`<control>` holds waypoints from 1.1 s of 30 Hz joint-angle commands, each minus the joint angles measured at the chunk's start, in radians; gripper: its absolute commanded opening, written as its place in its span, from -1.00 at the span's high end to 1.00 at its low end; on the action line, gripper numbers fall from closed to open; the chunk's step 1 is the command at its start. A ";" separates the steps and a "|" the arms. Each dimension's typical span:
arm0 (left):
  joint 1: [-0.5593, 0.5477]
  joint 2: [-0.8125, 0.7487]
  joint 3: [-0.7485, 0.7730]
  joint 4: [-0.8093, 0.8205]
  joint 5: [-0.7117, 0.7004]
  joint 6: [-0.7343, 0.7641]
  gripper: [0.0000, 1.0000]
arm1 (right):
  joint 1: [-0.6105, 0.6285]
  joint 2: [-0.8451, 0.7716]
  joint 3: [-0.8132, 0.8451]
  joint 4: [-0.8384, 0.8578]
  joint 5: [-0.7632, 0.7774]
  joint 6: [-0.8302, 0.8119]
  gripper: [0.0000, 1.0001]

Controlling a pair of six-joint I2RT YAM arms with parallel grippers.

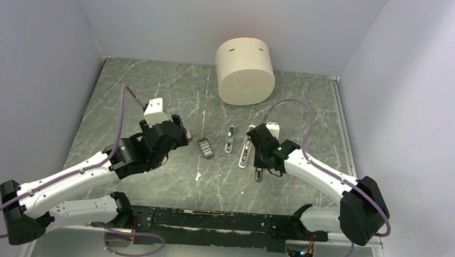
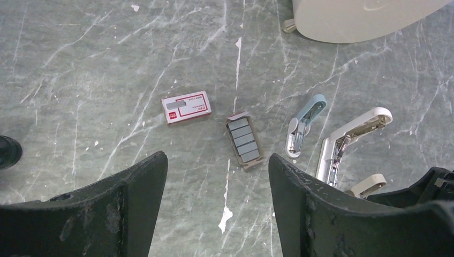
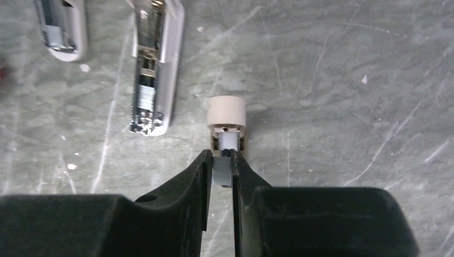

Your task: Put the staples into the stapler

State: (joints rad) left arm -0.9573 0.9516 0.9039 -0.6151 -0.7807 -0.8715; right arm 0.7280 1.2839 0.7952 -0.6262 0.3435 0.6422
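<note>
While the right pincer (image 3: 222, 160) is clamping the beige-grey piece (image 3: 226, 111) nearest, the left pincer (image 2: 217, 166) is hovering spread apart; beyond, the staples block (image 2: 244, 140) and red-and-white box (image 2: 186, 106) are lying left of the white stapler (image 2: 350, 140) on the surface (image 2: 80, 64).

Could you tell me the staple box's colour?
The staple box is red and white; best in left wrist view.

Overhead looks down — close wrist views share the stapler (image 2: 350, 134).
</note>
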 commanded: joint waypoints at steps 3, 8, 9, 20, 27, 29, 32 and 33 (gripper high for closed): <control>0.006 0.014 0.023 0.035 0.015 0.011 -0.48 | -0.048 -0.021 -0.055 0.049 -0.051 -0.042 0.58; 0.006 0.015 0.026 0.031 0.013 0.009 -0.47 | -0.061 -0.023 -0.084 0.087 -0.070 -0.069 0.58; 0.006 0.014 0.025 0.030 0.012 0.009 -0.47 | -0.061 -0.023 -0.088 0.093 -0.073 -0.077 0.58; 0.006 0.009 0.023 0.023 0.012 0.003 -0.47 | -0.061 -0.006 -0.106 0.118 -0.089 -0.106 0.58; 0.006 0.007 0.016 0.028 0.011 0.003 -0.48 | -0.062 0.005 -0.104 0.106 -0.097 -0.101 0.58; 0.006 0.008 0.019 0.025 0.011 0.003 -0.48 | -0.061 0.011 -0.099 0.098 -0.094 -0.096 0.58; 0.006 0.009 0.021 0.020 0.009 0.002 -0.48 | -0.060 0.013 -0.094 0.082 -0.077 -0.085 0.59; 0.005 0.008 0.020 0.020 0.009 0.002 -0.48 | -0.062 0.012 -0.093 0.077 -0.075 -0.083 0.59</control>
State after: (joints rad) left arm -0.9573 0.9649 0.9039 -0.6102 -0.7734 -0.8711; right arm 0.6739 1.2934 0.6968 -0.5308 0.2504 0.5488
